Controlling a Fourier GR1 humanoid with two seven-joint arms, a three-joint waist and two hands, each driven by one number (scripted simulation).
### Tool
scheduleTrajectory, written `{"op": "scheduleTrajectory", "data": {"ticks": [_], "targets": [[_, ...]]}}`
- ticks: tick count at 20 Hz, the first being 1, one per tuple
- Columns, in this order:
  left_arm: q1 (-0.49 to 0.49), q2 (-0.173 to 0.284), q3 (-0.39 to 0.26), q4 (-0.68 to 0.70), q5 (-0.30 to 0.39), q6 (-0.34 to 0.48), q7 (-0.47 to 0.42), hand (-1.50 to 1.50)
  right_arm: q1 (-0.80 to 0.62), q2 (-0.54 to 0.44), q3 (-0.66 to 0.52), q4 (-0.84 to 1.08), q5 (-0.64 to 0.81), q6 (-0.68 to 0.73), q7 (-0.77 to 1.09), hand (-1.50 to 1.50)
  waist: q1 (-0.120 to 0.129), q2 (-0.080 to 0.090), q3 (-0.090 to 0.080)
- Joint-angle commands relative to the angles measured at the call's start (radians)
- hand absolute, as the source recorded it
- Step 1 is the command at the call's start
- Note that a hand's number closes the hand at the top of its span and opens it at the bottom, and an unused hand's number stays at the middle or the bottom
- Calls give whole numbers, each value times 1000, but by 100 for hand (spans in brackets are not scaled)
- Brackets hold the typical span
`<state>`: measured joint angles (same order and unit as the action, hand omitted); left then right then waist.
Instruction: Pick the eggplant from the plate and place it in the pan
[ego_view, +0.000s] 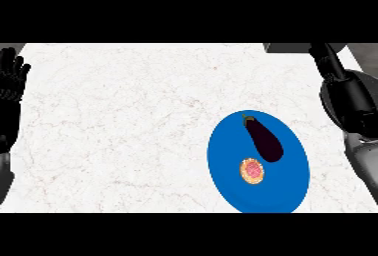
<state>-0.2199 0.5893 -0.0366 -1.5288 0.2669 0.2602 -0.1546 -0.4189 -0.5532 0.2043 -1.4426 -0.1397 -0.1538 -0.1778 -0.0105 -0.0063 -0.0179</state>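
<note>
The eggplant (263, 139) on the plate (225, 172) looks smooth, probably slippery (grasp mid-body); left hand (12, 75) rests open, empty; right hand at the right edge.

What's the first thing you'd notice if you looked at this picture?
The bright blue plate on the white marble counter, low and right of the middle. A dark purple eggplant lies on it, above a small round orange slice. At the left edge the black left hand rests open, fingers up.

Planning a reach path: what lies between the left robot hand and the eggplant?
In the head view, only bare marble counter and blue plate lie between left robot hand and eggplant.
</note>
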Motion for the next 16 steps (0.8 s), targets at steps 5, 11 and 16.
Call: {"op": "scheduleTrajectory", "data": {"ticks": [5, 11, 16], "targets": [[186, -236, -78, 116, 132, 37, 151, 0, 51, 103, 18, 53, -203, 134, 168, 150, 30, 21, 16], [282, -321, -107, 157, 179, 33, 176, 0, 313, 95, 187, -165, 177, -168, 38, -150, -33, -7, 16], [285, -344, -138, 100, 155, 78, 220, 0, 505, 76, 280, -344, 395, -355, 135, -150, -25, -5, 16]]}}
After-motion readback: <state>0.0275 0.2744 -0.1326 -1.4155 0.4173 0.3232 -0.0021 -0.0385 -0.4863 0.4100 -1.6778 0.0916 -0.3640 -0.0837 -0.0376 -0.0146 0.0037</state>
